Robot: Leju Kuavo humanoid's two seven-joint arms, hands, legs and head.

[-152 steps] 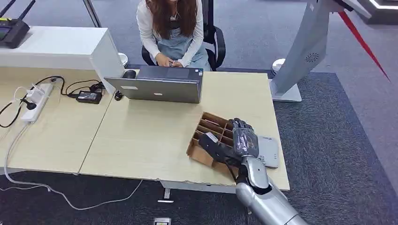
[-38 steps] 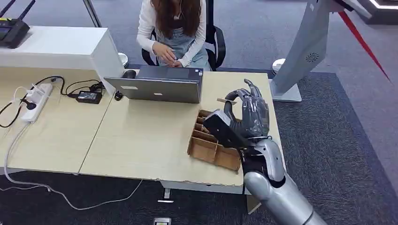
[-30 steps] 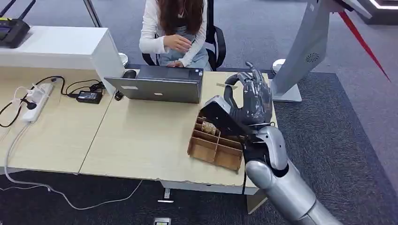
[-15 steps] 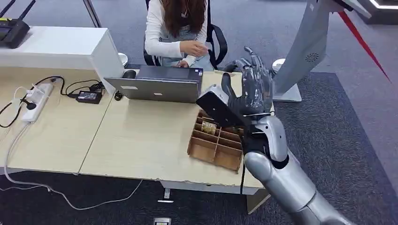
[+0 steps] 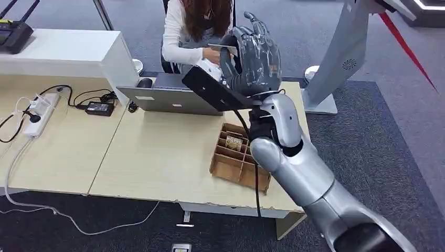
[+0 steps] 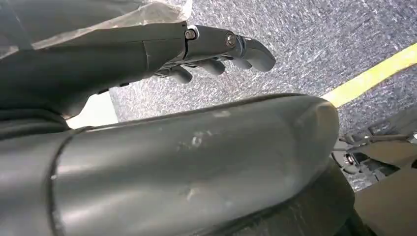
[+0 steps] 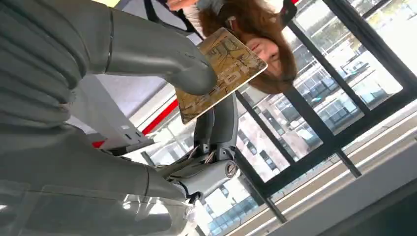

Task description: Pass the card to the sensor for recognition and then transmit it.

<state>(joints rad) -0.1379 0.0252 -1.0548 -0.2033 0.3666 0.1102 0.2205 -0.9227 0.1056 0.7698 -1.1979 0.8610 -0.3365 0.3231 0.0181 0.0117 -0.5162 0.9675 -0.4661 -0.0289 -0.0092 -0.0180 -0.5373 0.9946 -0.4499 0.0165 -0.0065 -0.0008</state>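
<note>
Right hand [image 5: 252, 55] you raised gripped the card [image 7: 220, 73] between thumb and fingers, its long edge pointing toward the seated person's reaching hand [image 5: 218, 51].

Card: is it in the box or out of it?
Out. The right robot hand pinches the card raised above the box.

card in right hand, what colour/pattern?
Flat golden-tan card with darker printed line pattern, clearest in right wrist view.

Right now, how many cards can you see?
2: one card pinched in the raised right hand near the person's hand, one standing in the cardboard organizer. The arm may hide others.
</note>
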